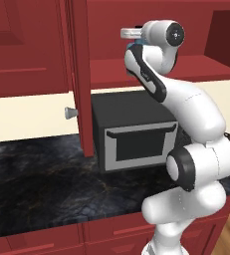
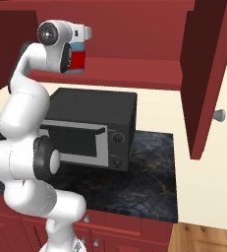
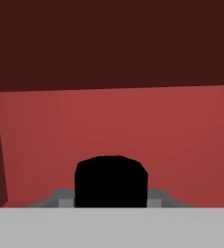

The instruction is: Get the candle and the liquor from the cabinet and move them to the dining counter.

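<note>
Liquor (image 2: 77, 58), its red label unreadable, sits gripped in the half-open gripper (image 2: 80, 49) above the cabinet (image 2: 134, 69) shelf.

The left base view looked forward from behind the arm's left side, taking in the open cabinet (image 1: 81, 74), the black oven (image 1: 134, 132) and the dark surface (image 1: 42, 184). The right base view faced the same cabinet (image 2: 134, 69), oven (image 2: 93, 128) and surface (image 2: 149, 187) from the right side. The hand view sat very near the liquor (image 3: 111, 181), facing the cabinet's red interior.
</note>
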